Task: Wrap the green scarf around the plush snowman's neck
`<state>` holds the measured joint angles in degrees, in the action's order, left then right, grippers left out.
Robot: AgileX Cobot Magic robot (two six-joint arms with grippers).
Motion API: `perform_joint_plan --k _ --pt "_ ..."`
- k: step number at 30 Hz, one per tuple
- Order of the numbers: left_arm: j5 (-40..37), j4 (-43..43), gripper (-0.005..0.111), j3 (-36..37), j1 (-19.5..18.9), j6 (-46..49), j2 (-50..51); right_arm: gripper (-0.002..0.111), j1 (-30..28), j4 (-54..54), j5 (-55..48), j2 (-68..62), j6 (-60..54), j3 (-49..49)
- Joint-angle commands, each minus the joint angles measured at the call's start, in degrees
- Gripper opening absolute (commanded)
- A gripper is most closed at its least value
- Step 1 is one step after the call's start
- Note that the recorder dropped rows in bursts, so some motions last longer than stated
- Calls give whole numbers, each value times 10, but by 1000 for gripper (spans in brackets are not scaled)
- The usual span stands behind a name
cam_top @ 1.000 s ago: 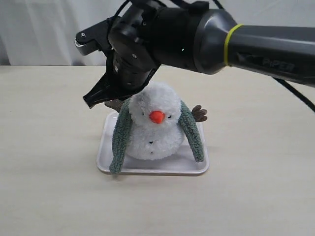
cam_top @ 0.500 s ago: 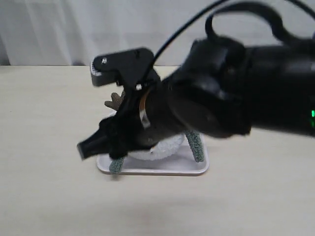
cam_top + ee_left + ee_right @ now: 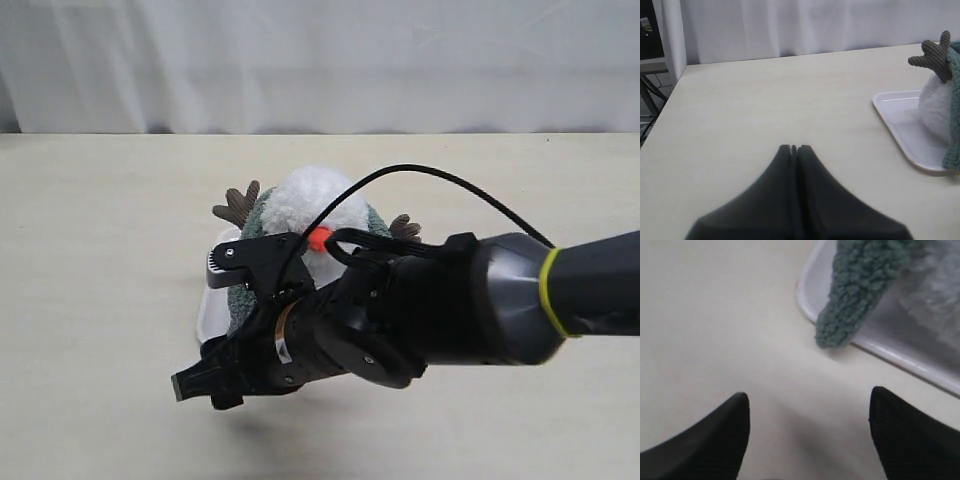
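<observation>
The plush snowman (image 3: 312,198) stands in the white tray (image 3: 204,318), its orange nose facing the camera. The green scarf (image 3: 256,216) lies behind its neck, and both ends hang down the front. In the exterior view my right arm crosses in front of the snowman's body. My right gripper (image 3: 200,388) is low over the table by the tray's front left corner. It is open and empty (image 3: 809,392), and one scarf end (image 3: 855,300) hangs over the tray rim just ahead of it. My left gripper (image 3: 794,148) is shut and empty, well away from the tray (image 3: 900,125).
A brown twig arm (image 3: 935,52) sticks out of the snowman beside the scarf (image 3: 954,95). The beige table (image 3: 90,260) stretches around the tray. A white curtain (image 3: 320,60) hangs behind the table's far edge. A black cable (image 3: 440,185) loops over the right arm.
My right arm has swung down from beside the snowman's head to low over the table in front of the tray's left corner. The scarf still hangs as before.
</observation>
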<state>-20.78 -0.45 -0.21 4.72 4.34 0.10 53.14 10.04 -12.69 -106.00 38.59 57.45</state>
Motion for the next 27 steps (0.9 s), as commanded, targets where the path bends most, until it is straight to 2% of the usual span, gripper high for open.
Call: perform_joint_plan --k 1,6,13,19,27 --pt "5 -1 0 2 -1 -1 -1 65 -17 -1 56 -22 0 12" --pt "5 -1 0 2 -1 -1 -1 60 -27 -1 127 -35 -4 17" --pt "5 -1 0 2 -1 -1 -1 59 -58 -1 88 -71 28 47" --pt "5 -1 0 2 -1 -1 -1 59 -59 -1 90 -75 27 48" --pt "5 -1 0 2 -1 -1 -1 59 -59 -1 142 -110 33 52"
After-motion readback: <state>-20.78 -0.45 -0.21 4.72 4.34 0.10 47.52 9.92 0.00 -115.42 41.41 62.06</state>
